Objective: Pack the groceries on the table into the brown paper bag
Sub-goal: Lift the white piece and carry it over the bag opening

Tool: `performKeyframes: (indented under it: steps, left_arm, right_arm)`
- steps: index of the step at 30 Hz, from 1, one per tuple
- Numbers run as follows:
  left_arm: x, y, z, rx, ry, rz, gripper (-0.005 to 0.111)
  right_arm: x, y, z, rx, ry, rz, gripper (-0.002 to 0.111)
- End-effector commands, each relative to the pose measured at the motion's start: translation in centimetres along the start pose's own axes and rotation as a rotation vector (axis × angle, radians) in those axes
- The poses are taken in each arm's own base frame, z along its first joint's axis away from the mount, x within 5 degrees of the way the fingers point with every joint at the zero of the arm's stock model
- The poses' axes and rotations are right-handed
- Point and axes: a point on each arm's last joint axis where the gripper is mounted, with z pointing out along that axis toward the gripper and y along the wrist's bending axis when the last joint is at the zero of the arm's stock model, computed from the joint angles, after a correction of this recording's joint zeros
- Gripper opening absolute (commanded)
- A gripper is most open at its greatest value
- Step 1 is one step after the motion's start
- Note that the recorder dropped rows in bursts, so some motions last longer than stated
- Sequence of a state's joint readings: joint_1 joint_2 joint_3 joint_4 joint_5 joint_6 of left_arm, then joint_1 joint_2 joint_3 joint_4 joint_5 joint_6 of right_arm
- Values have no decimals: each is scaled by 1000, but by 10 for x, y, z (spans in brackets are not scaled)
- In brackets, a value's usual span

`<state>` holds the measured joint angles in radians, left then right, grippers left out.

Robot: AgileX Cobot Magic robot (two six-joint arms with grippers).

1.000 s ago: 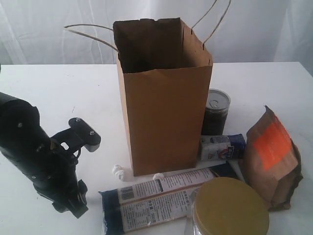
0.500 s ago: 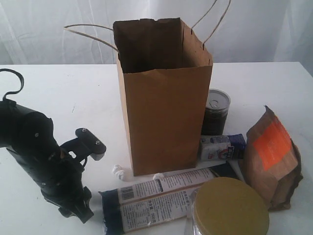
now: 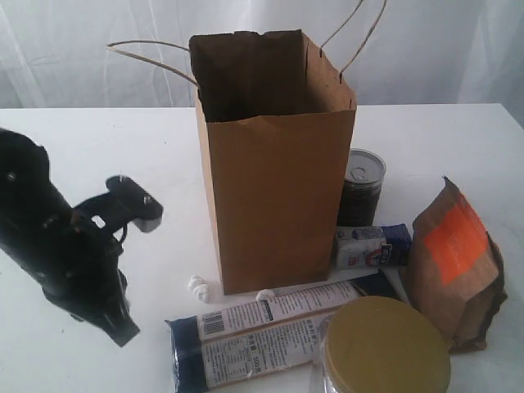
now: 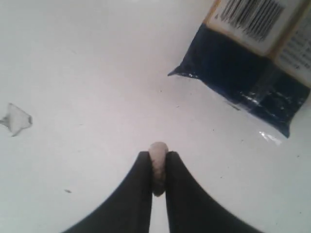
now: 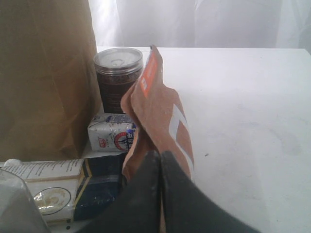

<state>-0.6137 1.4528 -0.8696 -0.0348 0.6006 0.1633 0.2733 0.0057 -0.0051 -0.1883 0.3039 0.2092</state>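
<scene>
Well, the left gripper (image 4: pixel 158 159) pinches a small white bit (image 4: pixel 158 149) over the table (image 4: pixel 97 73); the right gripper (image 5: pixel 158 155) sits closed by the brown pouch (image 5: pixel 158 104).

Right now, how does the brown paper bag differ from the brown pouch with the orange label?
The brown paper bag stands far taller than the brown pouch. The bag's top gapes open, while the pouch's top is pinched shut. The bag is plain with string handles; the pouch carries an orange label and no handles. Both are brown and stand on the white table.
</scene>
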Motion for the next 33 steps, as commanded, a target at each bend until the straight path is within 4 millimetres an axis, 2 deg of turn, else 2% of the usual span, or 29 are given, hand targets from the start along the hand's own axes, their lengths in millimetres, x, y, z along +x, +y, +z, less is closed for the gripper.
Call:
performKeyframes:
  steps: [1, 4, 13, 19, 25, 33]
  left_arm:
    - [-4, -4, -60, -23, -130, 7, 0]
    - [-6, -7, -109, -45, -237, 24, 0]
    - [-5, -15, -186, -89, -470, 42, 0]
    - [-8, -20, -217, -69, -553, 51, 0]
    - [-16, -32, -243, -1, -693, 156, 0]
    - [-43, -36, -243, 100, -756, 220, 0]
  right_arm:
    - [1, 0, 0, 5, -7, 1, 0]
    - [1, 0, 0, 5, -7, 1, 0]
    - [1, 0, 0, 5, -7, 1, 0]
    - [1, 0, 0, 5, -7, 3, 0]
    - [1, 0, 0, 5, -7, 3, 0]
    - [1, 0, 0, 5, -7, 3, 0]
